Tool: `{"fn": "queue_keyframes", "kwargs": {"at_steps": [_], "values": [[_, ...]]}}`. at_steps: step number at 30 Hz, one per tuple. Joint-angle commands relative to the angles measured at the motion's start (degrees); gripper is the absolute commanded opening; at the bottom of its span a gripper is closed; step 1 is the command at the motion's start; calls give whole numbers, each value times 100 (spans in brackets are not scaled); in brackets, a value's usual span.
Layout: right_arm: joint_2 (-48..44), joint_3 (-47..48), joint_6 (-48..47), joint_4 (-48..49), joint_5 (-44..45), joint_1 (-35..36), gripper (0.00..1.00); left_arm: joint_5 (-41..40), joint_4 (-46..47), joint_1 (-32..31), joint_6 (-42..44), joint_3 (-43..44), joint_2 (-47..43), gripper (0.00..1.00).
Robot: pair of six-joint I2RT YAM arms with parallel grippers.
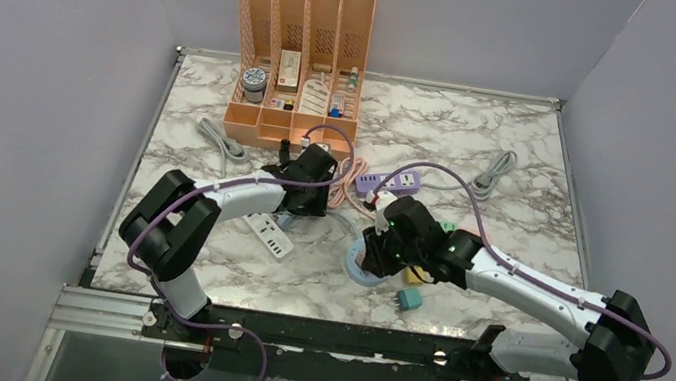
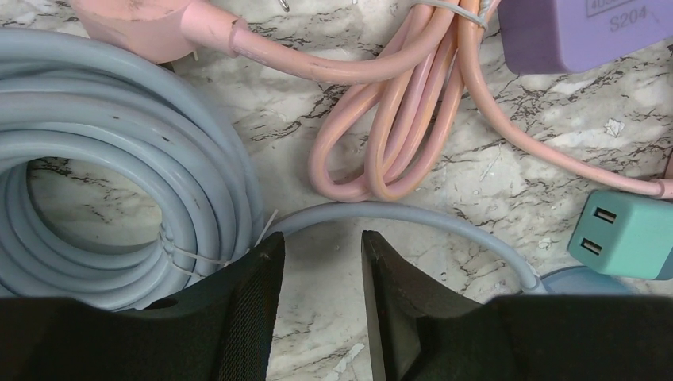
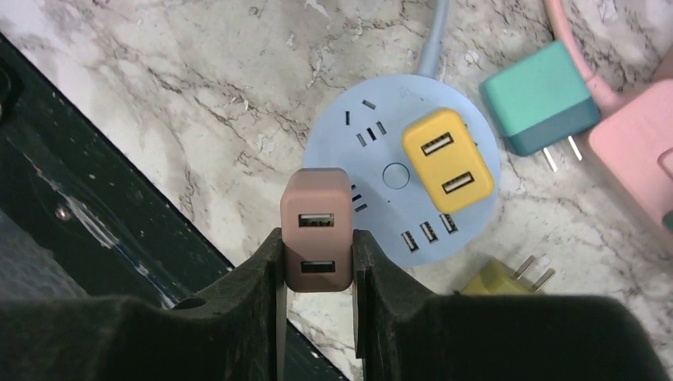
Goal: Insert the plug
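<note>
Brown two-port USB charger plug point(image 3: 316, 210) is clamped in the right end effector point(image 3: 316, 238), over the near rim of the round pale-blue power strip point(image 3: 337, 155) on the marble table point(image 3: 198, 95). Free slots lie just ahead, beside the seated yellow charger point(image 3: 447, 159). Plug's long axis runs along the fingers. Left end effector point(image 2: 321, 254) is narrowly parted, empty, farther off.

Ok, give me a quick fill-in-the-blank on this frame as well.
1. The held charger in the right jaws is ___ in colour.
2. The plugged-in charger on the round strip is ___.
3. The left jaws hold ___.
Missing words: brown; yellow; nothing.
</note>
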Motion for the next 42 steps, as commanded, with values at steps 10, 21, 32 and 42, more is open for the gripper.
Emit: {"fn": "queue_keyframes", "kwargs": {"at_steps": [10,21,32,42], "values": [[724,521,-3217,38,-1039,-8,1,504,-74,157,210,128,0,49],[536,502,-4006,-449,-1654,-351,1,713,24,298,92,6,-70,49],[638,339,-3998,-545,-1860,-647,1,751,76,327,-57,56,-16,49],[952,376,-4022,-337,-1816,-648,1,761,160,332,-145,78,-43,49]]}}
